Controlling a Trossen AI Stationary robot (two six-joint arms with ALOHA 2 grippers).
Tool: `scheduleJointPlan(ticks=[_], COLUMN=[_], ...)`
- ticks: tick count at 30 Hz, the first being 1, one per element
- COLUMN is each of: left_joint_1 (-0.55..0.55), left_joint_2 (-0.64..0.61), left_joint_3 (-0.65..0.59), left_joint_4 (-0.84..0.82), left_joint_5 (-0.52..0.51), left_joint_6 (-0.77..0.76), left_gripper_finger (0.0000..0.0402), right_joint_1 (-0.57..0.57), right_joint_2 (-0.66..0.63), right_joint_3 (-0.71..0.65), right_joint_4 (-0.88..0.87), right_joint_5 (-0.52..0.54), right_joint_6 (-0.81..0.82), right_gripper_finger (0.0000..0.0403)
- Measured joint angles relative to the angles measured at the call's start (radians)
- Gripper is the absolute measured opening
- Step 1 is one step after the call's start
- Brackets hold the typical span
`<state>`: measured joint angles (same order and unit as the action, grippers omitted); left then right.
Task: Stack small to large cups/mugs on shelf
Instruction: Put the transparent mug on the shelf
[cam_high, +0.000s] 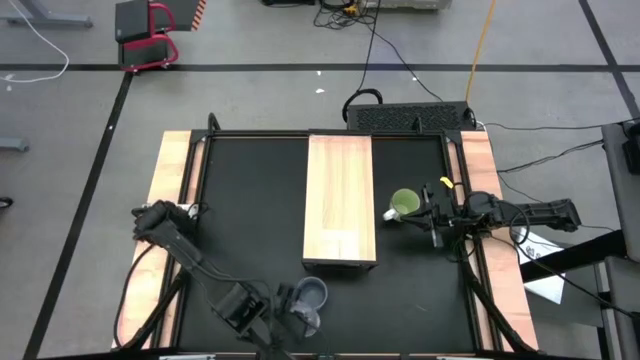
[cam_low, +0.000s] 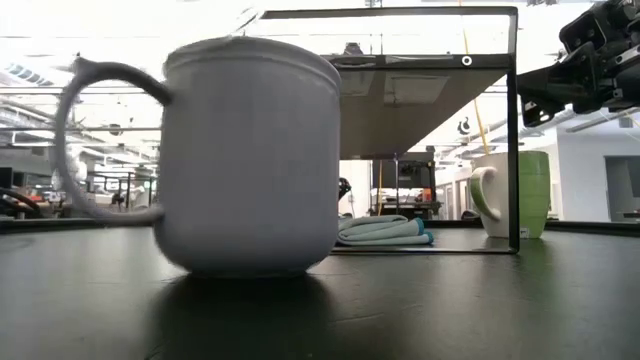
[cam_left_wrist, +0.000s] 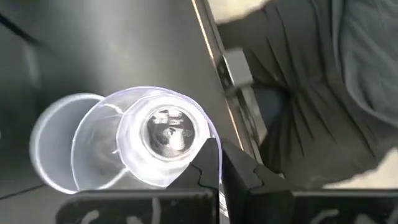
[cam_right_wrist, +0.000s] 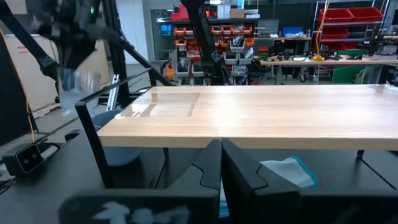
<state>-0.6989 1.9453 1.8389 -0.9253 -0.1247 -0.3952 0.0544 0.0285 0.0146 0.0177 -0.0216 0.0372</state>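
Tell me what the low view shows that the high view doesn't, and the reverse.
Only the low view: a light cloth lying under the shelf, and the shelf's dark legs. Only the high view: the shelf's wooden top, and the left gripper beside the blue mug. Both: the blue mug, the green mug standing on the table to the right of the shelf, and the right gripper close to the green mug.

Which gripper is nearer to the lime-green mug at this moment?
Right. The right gripper sits just beside the green mug, on its outer side. The left gripper is across the table's near edge, by the blue-grey mug.
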Motion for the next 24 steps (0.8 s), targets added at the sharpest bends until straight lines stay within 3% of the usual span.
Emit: scheduleJointPlan(ticks=[14,24], left_joint_1=[0.036,-0.005], left_joint_2=[-0.068,-0.183], left_joint_3=[-0.001,-0.001], left_joint_4=[0.044,0.020], left_joint_5=[-0.043,-0.326], left_joint_6=[0.053,0.084], left_gripper_finger=[0.0002,0.0001], right_joint_1=[0.000,0.000], right_joint_2=[0.006,0.012], right_joint_3=[0.000,0.000], right_joint_4=[0.000,0.000], right_joint_5=[0.000,0.000], right_joint_6=[0.000,0.003], right_gripper_finger=[0.0000,0.0000])
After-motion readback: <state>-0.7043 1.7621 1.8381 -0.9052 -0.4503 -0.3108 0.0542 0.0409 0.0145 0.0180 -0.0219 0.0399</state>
